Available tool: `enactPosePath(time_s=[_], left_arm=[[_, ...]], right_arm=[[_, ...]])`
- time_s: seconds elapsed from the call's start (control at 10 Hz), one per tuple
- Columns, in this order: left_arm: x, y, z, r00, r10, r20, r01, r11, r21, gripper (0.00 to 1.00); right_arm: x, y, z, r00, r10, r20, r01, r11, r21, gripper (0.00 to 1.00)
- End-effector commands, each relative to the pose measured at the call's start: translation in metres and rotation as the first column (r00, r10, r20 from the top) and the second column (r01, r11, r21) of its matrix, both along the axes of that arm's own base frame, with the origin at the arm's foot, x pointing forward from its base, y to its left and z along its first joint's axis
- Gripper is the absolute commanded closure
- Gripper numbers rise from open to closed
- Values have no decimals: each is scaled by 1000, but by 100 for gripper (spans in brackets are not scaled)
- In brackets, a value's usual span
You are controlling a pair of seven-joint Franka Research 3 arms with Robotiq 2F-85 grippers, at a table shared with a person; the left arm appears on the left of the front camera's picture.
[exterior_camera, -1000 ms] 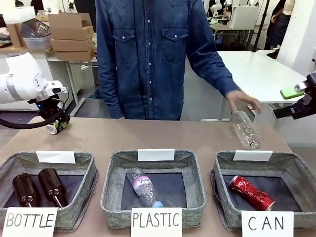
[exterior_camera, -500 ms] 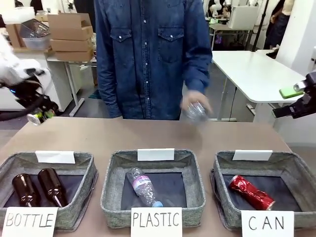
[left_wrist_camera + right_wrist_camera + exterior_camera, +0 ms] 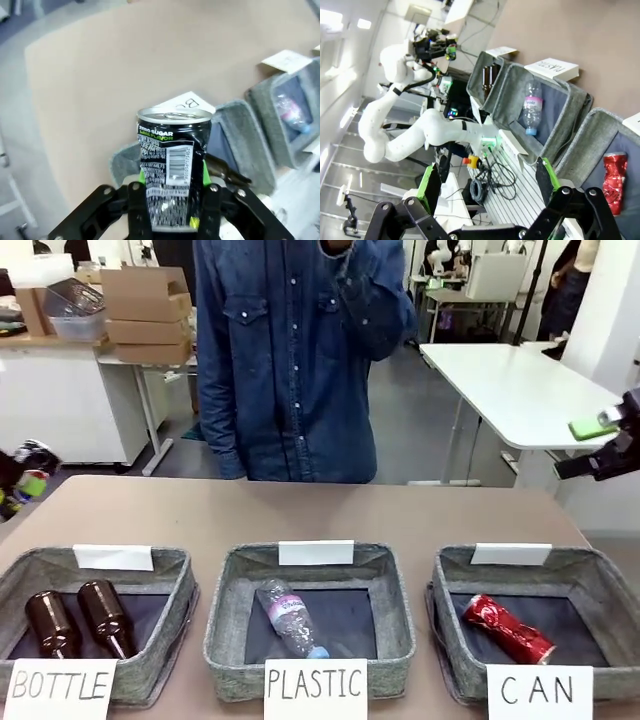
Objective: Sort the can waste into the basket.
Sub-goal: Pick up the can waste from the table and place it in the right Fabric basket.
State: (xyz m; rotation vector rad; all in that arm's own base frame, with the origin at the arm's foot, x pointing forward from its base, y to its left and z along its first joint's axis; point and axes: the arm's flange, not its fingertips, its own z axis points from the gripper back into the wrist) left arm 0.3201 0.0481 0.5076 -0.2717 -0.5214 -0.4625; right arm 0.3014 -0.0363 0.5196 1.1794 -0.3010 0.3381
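Left gripper is clamped on the black can. It stands upright between the fingers, top rim poking out past the tips. Way beyond those tips there's the bottle basket on the table. Right gripper has its fingers spread wide, nothing between them. Far past its tips the red can lies on its side inside the CAN basket, well apart from both grippers. A person in a denim shirt stands at the far side.
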Motion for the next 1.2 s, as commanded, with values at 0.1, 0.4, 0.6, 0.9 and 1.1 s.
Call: enactPosePath(time_s=[0.1, 0.4, 0.6, 0.9, 1.1], left_arm=[[67, -3, -7, 995, 19, -97, -14, 999, 48, 100], [33, -17, -6, 996, -82, 16, 82, 997, 15, 61], [55, -13, -11, 998, -20, -62, 23, 999, 44, 61], [55, -13, -11, 998, -20, -62, 23, 999, 44, 61], [55, -13, -11, 998, -20, -62, 23, 999, 44, 61]], right_arm=[[0, -2, 1, 1000, 17, 22, -17, 1000, -4, 0], [0, -2, 1, 1000, 17, 22, -17, 1000, -4, 0], [0, -2, 1, 1000, 17, 22, -17, 1000, -4, 0], [0, -2, 1, 1000, 17, 22, -17, 1000, -4, 0], [0, -2, 1, 1000, 17, 22, -17, 1000, -4, 0]])
